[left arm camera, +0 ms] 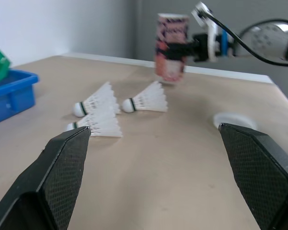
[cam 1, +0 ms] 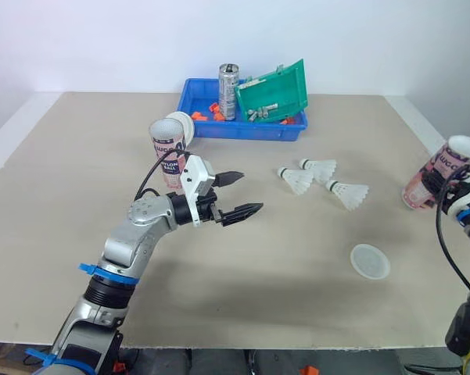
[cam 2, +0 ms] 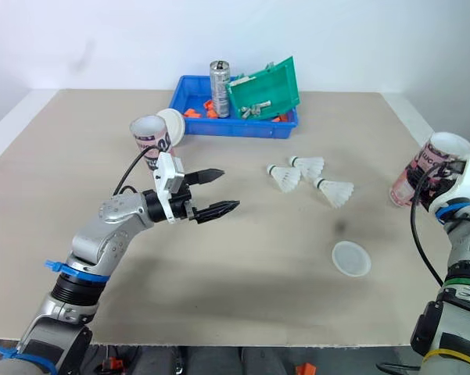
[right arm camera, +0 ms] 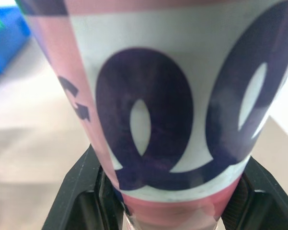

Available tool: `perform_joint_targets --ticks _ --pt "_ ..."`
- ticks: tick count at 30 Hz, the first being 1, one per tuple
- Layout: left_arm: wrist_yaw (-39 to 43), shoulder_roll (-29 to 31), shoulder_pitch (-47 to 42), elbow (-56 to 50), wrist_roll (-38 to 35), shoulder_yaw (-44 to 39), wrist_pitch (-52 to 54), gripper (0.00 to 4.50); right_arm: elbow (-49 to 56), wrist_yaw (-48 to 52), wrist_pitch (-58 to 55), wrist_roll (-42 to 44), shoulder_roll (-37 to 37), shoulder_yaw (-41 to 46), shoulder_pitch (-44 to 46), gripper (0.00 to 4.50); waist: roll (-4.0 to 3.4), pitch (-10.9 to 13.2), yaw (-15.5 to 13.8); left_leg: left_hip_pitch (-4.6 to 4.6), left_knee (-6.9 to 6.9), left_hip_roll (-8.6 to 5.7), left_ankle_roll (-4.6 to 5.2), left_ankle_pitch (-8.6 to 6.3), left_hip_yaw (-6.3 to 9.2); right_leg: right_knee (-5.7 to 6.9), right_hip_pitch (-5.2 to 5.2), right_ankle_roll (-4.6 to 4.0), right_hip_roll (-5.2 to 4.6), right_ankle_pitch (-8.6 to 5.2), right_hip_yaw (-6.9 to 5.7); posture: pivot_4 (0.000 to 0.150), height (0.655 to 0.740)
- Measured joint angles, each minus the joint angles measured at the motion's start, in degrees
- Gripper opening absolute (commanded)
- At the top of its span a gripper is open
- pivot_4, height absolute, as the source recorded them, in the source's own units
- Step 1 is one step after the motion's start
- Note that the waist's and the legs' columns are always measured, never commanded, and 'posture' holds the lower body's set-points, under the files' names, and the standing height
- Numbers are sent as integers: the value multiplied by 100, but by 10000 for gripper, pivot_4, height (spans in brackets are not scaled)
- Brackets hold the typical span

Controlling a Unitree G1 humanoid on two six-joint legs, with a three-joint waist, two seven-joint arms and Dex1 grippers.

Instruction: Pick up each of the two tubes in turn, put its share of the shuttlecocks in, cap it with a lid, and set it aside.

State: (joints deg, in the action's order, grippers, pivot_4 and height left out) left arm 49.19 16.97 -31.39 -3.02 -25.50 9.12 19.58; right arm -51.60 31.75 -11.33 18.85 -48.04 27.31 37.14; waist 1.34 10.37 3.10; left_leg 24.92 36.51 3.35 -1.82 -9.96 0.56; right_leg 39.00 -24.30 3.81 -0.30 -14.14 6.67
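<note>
Beige worktop [cam 1: 78, 234] fills the scene. At its right edge one tube [cam 1: 434, 181] is held tilted, clamped in the right pincer [right arm camera: 165, 201]. Three shuttlecocks [cam 1: 297, 180] lie to its left, with a loose lid [cam 1: 370, 261] nearer. Far left stands the second tube [cam 1: 169, 156], and just beside it the left pincer [cam 1: 252, 191] hovers with its fingers apart.

A tan table [cam 1: 242, 266] stands before a white wall [cam 1: 102, 39]. Near its far edge sits a blue bin [cam 1: 242, 131]. Inside the bin a metal can [cam 1: 229, 90] stands upright, a green tray [cam 1: 275, 92] leans tilted just beside it, and orange pieces [cam 1: 217, 113] and small grey metal parts [cam 1: 262, 113] lie around them.
</note>
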Motion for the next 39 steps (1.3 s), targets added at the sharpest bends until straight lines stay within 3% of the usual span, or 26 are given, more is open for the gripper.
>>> perform_joint_targets --ticks 2,4,5,18,27,34,36,39 --pt "-7 -47 -5 1 19 -2 -44 45000 -173 -9 56 2 0 1 95 34139 0 0 9 -2 4 -3 0 0 -2 0 4 5 0 3 6 1500 7038" --pt "-2 -75 -13 -1 18 -3 -72 45000 -437 -51 75 4 0 8 231 43594 1 0 12 -7 8 -5 2 1 -1 -1 13 7 0 4 8 1500 7038" --pt "6 -71 -13 -2 18 -9 -74 45000 -569 -57 70 -15 0 -11 255 44435 2 0 13 -8 8 -7 4 3 1 -1 16 7 0 4 8 1500 7038" --pt "77 -28 -8 -33 -21 -61 -76 45000 -805 321 -5 -397 -334 -458 53 44435 0 0 15 -4 5 -28 9 6 1 -1 15 21 -7 -3 29 1500 7038" --pt "360 443 386 -274 -241 -221 178 45000 302 1146 -662 -181 -701 -376 -1014 44435 -1 0 42 -9 4 -29 12 8 0 0 17 22 -7 -1 34 1500 7038" --pt "112 713 945 -639 -357 -703 299 45000 2122 1806 -1431 427 -707 -65 -2071 44435 -5 -2 94 -13 -1 -32 21 14 4 1 23 22 -7 -2 37 1500 7038" --pt "-171 822 1313 -735 -369 -1032 348 45000 3393 2125 -1788 900 -664 145 -2638 44435 -10 -4 125 -19 -6 -28 19 12 4 3 23 21 -4 -9 38 1500 7038" --pt "-679 810 1660 -799 -375 -1440 418 45000 4999 2195 -2112 1381 -583 163 -2769 44435 -6 -2 152 -26 -3 -27 20 13 5 4 28 10 -4 -6 35 1500 7038"
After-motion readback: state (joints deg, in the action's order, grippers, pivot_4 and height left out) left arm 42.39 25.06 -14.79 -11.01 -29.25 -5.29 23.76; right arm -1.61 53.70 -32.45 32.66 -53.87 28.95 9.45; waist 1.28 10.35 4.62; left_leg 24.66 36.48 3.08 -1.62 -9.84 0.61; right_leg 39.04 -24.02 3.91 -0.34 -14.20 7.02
